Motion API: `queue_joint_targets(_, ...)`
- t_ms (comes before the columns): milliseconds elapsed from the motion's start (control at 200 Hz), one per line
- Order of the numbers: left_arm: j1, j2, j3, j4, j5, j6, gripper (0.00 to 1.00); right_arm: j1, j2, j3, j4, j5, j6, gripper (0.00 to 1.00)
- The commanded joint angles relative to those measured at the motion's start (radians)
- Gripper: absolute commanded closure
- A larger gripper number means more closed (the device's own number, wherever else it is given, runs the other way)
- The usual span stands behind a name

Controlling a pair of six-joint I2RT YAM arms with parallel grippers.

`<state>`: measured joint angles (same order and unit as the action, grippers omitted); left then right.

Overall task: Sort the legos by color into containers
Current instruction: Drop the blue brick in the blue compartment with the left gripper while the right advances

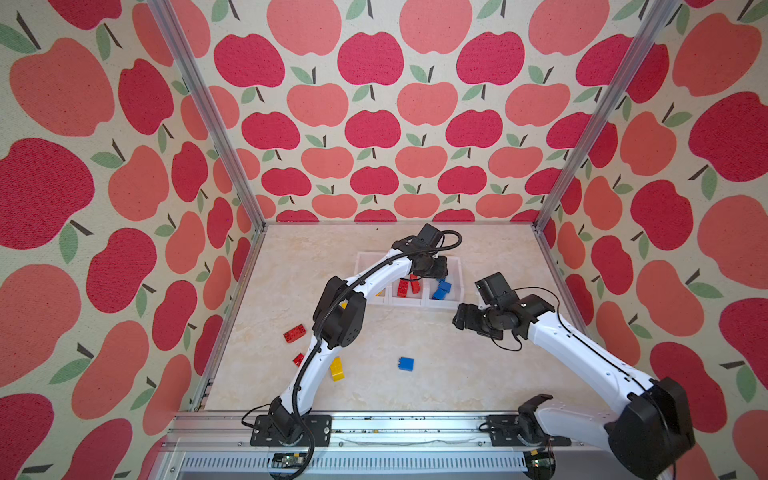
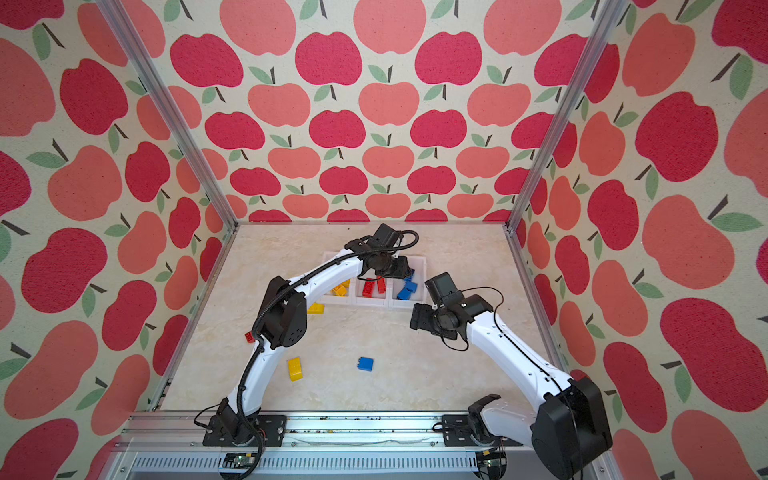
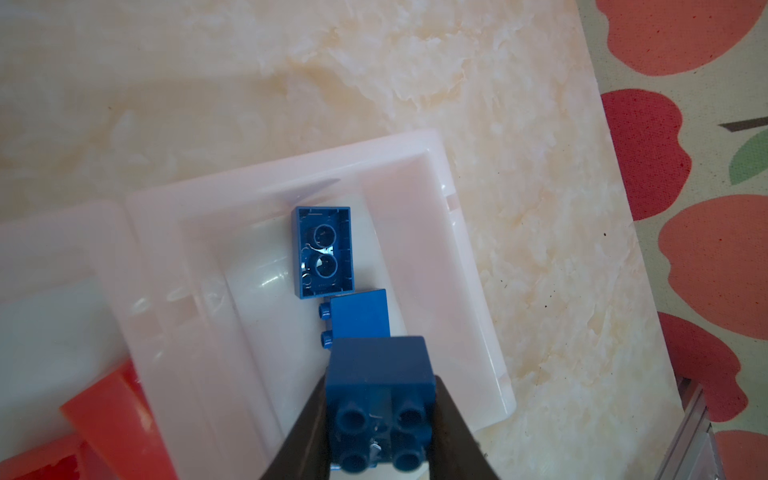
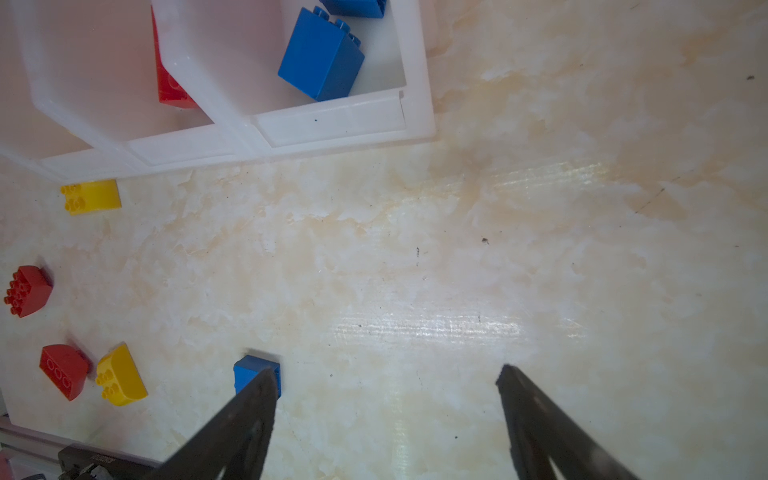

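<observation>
The black fingers [image 3: 453,432] of the left pincer [image 3: 380,380] grip a deep blue chunky studded plastic brick [image 3: 376,361]. Just past its tips, two more blue bricks [image 3: 324,253] lie in a white plastic bin [image 3: 478,291]; red bricks [image 1: 404,287] show in the next bin [image 4: 178,145]. Below the black right pincer [image 4: 386,372] the tabletop [image 4: 457,249] is cream marble veined pale orange. The walls [image 1: 374,62] carry red and salmon apples with green leaves.

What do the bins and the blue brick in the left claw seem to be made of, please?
The bins look like milky, half-clear glossy plastic: a red tint shows through one wall. The blue brick looks like hard moulded plastic, smooth, with a slight sheen.
</observation>
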<state>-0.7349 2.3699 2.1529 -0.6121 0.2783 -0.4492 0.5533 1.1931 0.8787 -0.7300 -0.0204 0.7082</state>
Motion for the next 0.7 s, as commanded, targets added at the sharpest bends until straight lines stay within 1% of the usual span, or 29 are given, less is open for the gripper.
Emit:
queue_joint_targets(0, 0.002, 0.013, 0.043, -0.041, -0.002, 0.026, 0.63, -0.006, -0.018, -0.018, -0.025, -0.003, -0.002, 0.14)
queue_joint_targets(40, 0.002, 0.009, 0.042, -0.041, -0.002, 0.027, 0.59, -0.006, -0.020, -0.022, -0.023, -0.003, -0.001, 0.14)
queue_joint_targets(85, 0.004, 0.002, 0.040, -0.040, -0.003, 0.029, 0.56, -0.006, -0.022, -0.024, -0.021, -0.005, 0.001, 0.14)
queue_joint_targets(220, 0.006, -0.016, 0.035, -0.034, 0.006, 0.031, 0.51, -0.007, -0.018, -0.028, -0.012, -0.006, 0.003, 0.14)
queue_joint_targets(500, 0.017, -0.084, -0.013, -0.010, 0.021, 0.033, 0.48, -0.005, -0.004, -0.023, 0.000, -0.014, 0.000, 0.14)
queue_joint_targets(610, 0.026, -0.134, -0.067, 0.019, 0.028, 0.028, 0.46, 0.002, 0.005, -0.015, 0.000, -0.016, -0.011, 0.14)
queue_joint_targets(690, 0.035, -0.186, -0.135, 0.061, 0.039, 0.017, 0.45, 0.013, 0.014, -0.005, 0.000, -0.017, -0.025, 0.14)
